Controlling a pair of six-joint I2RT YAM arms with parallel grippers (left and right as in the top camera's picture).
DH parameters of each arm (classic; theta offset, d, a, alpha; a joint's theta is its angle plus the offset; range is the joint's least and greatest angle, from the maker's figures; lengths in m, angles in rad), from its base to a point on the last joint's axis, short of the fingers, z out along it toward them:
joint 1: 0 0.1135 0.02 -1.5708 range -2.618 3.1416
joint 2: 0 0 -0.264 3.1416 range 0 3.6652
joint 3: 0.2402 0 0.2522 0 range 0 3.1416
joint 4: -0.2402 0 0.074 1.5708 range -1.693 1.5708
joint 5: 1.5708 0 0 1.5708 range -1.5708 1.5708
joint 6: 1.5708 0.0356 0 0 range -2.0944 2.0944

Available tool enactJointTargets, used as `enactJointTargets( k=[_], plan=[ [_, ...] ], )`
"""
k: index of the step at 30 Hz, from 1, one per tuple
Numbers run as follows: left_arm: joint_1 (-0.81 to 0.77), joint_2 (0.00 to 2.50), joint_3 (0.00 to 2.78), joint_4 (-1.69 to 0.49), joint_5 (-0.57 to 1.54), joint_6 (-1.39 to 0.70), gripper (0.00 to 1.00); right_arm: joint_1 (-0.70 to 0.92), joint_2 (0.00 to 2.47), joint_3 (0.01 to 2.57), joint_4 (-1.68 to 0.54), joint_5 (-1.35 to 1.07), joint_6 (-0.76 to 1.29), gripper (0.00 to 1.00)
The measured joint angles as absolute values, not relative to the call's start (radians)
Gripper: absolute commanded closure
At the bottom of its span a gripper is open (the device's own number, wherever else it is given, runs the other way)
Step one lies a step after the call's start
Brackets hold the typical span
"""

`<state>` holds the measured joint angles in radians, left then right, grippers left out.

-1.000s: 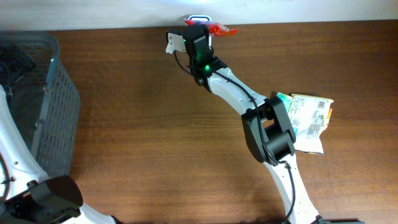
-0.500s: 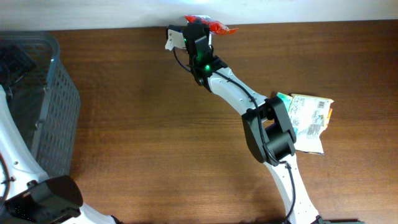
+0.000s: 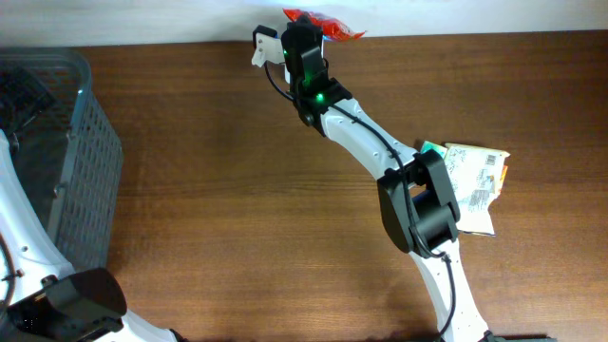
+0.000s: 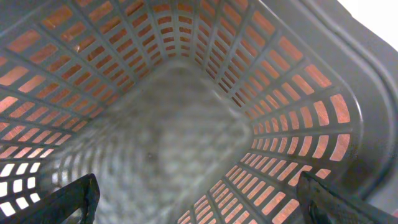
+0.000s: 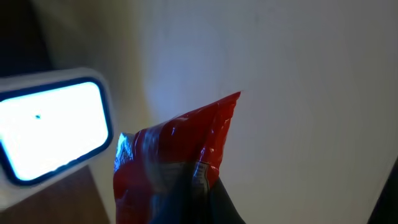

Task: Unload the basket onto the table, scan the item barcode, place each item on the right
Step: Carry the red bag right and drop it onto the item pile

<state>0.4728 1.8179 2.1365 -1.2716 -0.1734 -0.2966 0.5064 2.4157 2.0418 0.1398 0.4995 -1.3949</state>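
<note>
Your right end effector (image 3: 306,21) grips a red packet (image 5: 174,155) by the lit scanner (image 5: 53,127); left end effector (image 4: 205,205) wide, in basket (image 4: 292,99).

I can read no word, brand or number anywhere. From overhead, the pale packet (image 3: 472,180) lying on the table (image 3: 237,190) carries dark print and what may be barcode stripes, all too small for me to make out. In the right wrist view, the red packet (image 5: 177,149) shows a small whitish printed patch near its lower edge, blurred beyond reading. The lit scanner window (image 5: 53,127) beside it is blank but for one dark dot.
</note>
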Motion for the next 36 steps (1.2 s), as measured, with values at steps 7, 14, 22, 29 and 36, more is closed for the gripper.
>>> enactJointTargets(
  k=[7, 14, 22, 29, 36],
  plan=[
    [0.473, 1.818, 2.136, -1.272, -0.173, -0.297, 0.01, 0.506, 2.262, 2.042, -0.030, 0.497, -1.278, 0.96],
    [0.473, 1.818, 2.136, -1.272, -0.173, -0.297, 0.01, 0.504, 1.977, 2.046, -0.614, 0.393, -0.850, 0.96],
    [0.473, 1.818, 2.136, -1.272, -0.173, -0.297, 0.01, 0.397, 1.713, 2.046, -1.129, 0.017, -0.236, 0.96],
    [0.473, 1.818, 2.136, -1.272, -0.173, -0.297, 0.01, 0.074, 1.629, 2.015, -1.478, -0.134, -0.050, 0.96],
    [0.473, 1.818, 2.136, -1.272, -0.173, -0.297, 0.01, -0.219, 1.649, 1.631, -1.211, -0.184, -0.022, 0.94]
  ],
)
